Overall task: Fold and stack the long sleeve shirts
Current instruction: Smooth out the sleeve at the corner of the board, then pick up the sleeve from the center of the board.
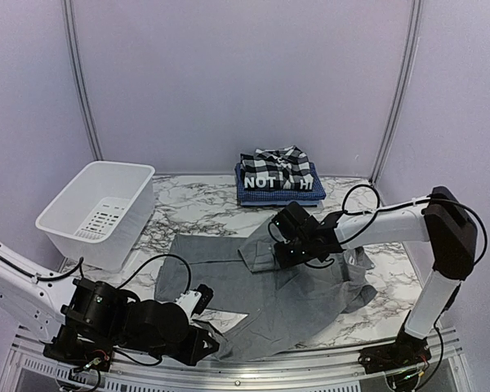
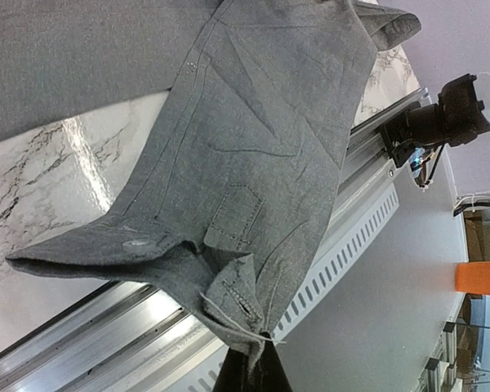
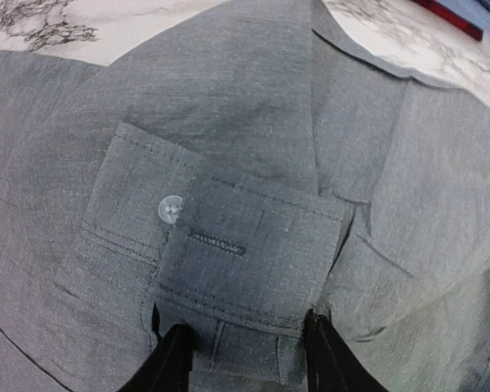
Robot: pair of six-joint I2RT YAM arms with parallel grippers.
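Note:
The grey collared shirt (image 1: 261, 286) lies partly spread on the marble table (image 1: 188, 208). My left gripper (image 1: 204, 339) is at the front edge, shut on a cuff end of the shirt (image 2: 237, 286); its jaws (image 2: 258, 369) pinch the cloth. My right gripper (image 1: 276, 245) hovers over the shirt's upper middle, open, its fingers (image 3: 170, 363) straddling a buttoned sleeve cuff (image 3: 245, 245) that lies folded onto the body. The folded stack stands at the back: plaid (image 1: 279, 162) on top, white-lettered black (image 1: 271, 181) under it, blue checked (image 1: 269, 197) at the bottom.
A white plastic tub (image 1: 98, 214) stands at the left, close to the shirt's left edge. The table's metal front rail (image 1: 310, 359) runs under my left gripper. The right arm's base (image 1: 392, 355) sits at the front right.

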